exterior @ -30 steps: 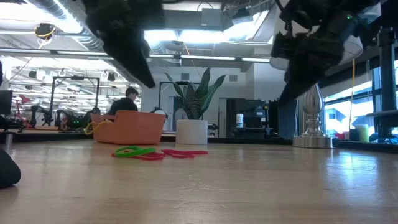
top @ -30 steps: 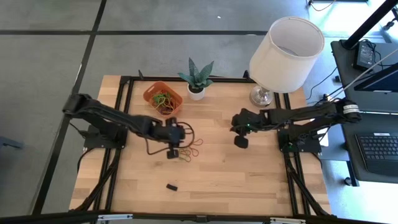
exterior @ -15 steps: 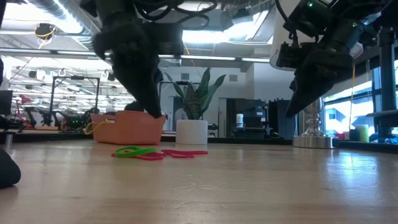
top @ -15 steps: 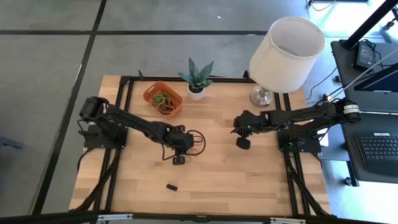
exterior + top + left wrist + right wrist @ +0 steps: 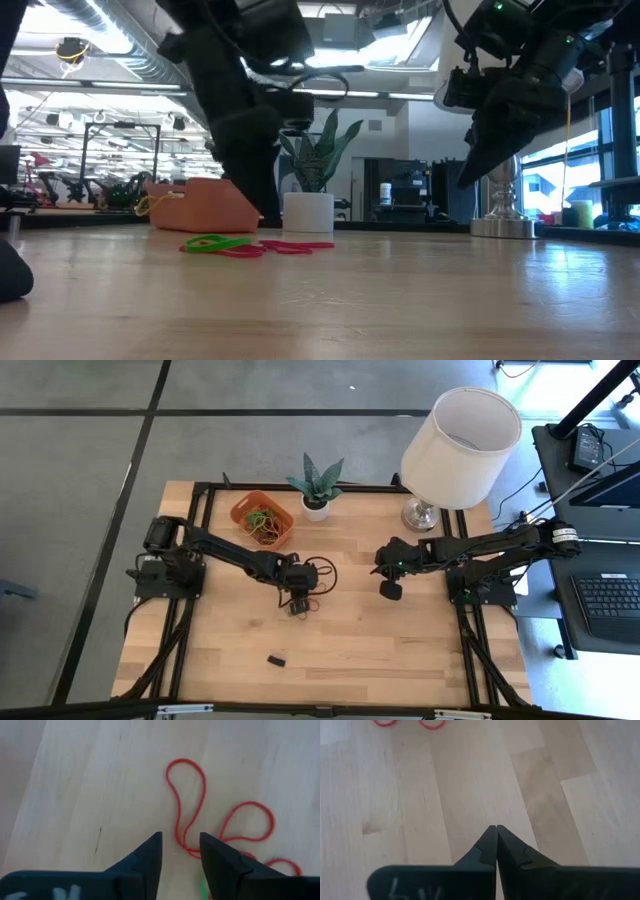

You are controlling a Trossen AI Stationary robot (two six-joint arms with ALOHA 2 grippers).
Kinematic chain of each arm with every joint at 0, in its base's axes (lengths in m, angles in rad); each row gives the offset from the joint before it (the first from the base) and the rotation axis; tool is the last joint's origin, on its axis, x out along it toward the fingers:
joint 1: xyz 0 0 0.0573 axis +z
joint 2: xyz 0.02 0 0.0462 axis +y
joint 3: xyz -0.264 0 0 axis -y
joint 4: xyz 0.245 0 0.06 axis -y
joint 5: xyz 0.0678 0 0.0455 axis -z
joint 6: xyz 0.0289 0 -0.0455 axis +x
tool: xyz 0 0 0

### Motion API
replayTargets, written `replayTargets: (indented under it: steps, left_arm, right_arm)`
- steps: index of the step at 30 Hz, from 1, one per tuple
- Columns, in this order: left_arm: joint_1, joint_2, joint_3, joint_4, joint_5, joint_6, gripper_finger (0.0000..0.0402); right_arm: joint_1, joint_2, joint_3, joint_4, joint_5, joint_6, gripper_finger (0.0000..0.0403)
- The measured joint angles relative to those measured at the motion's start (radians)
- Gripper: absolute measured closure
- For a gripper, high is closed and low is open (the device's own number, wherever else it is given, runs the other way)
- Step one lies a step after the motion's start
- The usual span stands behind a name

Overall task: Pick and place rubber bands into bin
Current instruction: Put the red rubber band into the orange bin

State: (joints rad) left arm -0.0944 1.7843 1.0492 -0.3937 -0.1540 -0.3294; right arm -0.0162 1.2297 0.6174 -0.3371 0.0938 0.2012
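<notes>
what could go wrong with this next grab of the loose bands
1. The red band lies looped and tangled with others beside it, so the left hand, its fingers parted just above them, may drag up several at once or snag only an edge and drop it.
2. The bands are thin and flat on the table; the fingertips may scrape wood and close on nothing.
3. The bin sits close to the plant pot, so a carry could brush the plant.

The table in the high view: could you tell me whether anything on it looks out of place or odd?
One thing: a small dark object lies alone on the bare wood near the table's front edge, away from the rubber bands and the bin. What it is cannot be told.
</notes>
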Motion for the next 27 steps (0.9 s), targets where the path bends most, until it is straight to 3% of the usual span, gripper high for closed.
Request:
replayTargets:
  steps: [6, 22, 27]
  left_arm:
    - [-0.001, 0.033, -0.001, 0.037, 0.001, 0.000, 0.0255]
    - [-0.001, 0.106, 0.004, 0.090, -0.004, -0.016, 0.0256]
    - [-0.005, 0.126, 0.005, 0.079, -0.010, -0.023, 0.0300]
  right_arm:
    - [0.000, 0.000, 0.000, 0.005, 0.000, 0.000, 0.0398]
    - [0.000, 0.001, 0.000, 0.040, 0.000, 0.000, 0.0398]
    - [0.000, 0.001, 0.000, 0.041, 0.000, 0.000, 0.0398]
